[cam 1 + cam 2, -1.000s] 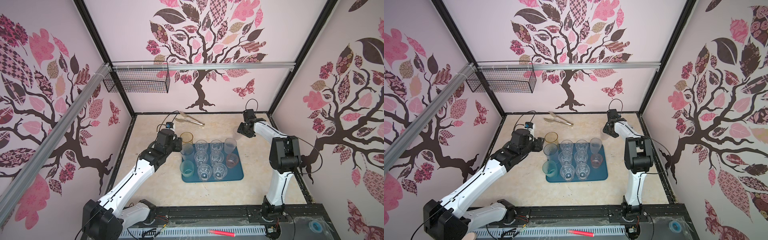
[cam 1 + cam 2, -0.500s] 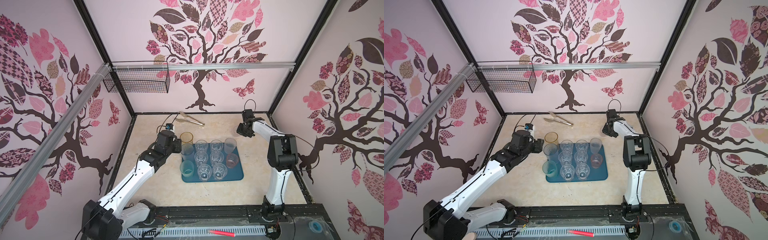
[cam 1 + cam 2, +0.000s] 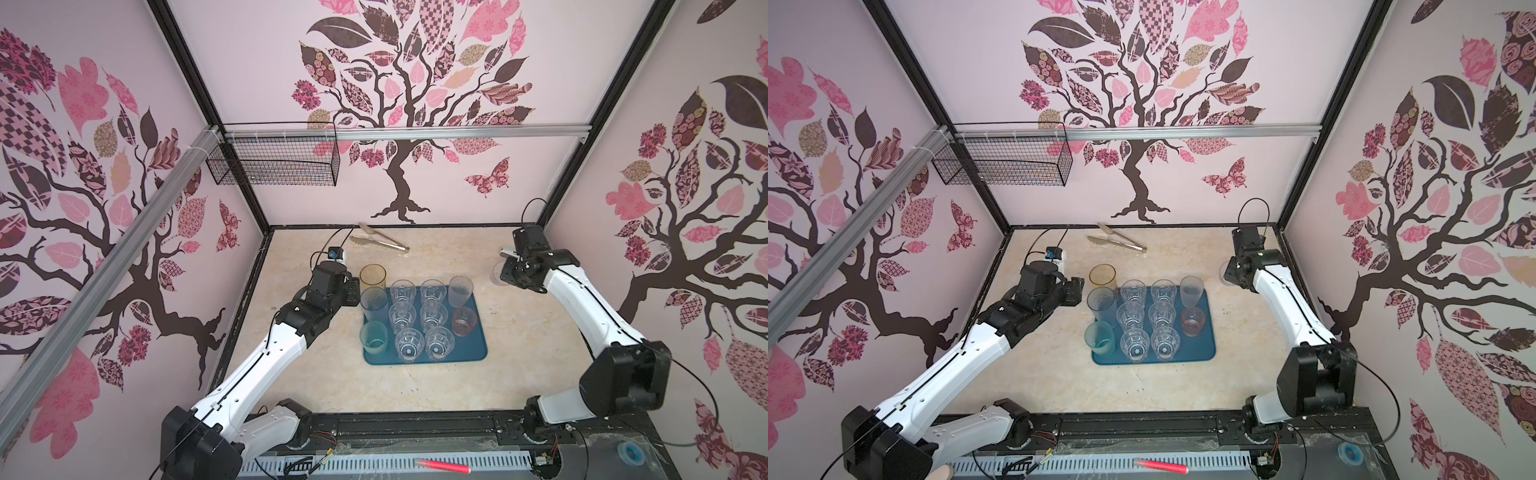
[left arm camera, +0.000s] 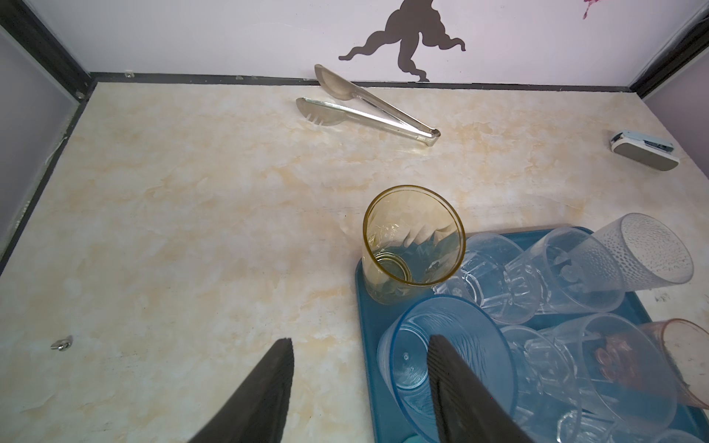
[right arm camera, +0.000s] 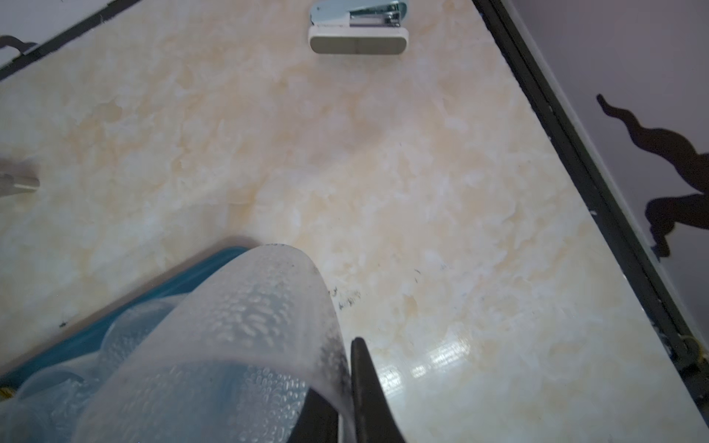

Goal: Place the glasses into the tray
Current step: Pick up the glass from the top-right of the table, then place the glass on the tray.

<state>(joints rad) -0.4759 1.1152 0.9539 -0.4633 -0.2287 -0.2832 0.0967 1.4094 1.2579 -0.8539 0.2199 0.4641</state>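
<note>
The dark teal tray [image 3: 469, 357] [image 3: 1200, 349] holds several upright glasses, clear, frosted and one pink [image 3: 464, 321]. An amber glass [image 3: 372, 276] [image 4: 412, 237] stands at its far left corner. My left gripper [image 3: 351, 291] [image 4: 359, 341] is open beside that corner, with one finger [image 4: 452, 383] in front of a bluish frosted glass [image 4: 445, 353]; nothing is held. Right of the tray, my right gripper [image 3: 505, 272] [image 5: 341, 376] is shut on the rim of a frosted dimpled glass [image 5: 238, 345] [image 3: 1224, 274], one finger inside and one outside.
Steel tongs [image 3: 380, 241] [image 4: 368, 111] lie near the back wall. A small white stapler [image 5: 358, 28] [image 4: 644, 151] lies at the back right, just beyond the right gripper. A wire basket [image 3: 274, 160] hangs high on the back left wall.
My right gripper has shut on the frosted glass and its arm has shifted, the elbow coming forward. The left arm has barely moved and stays open.
</note>
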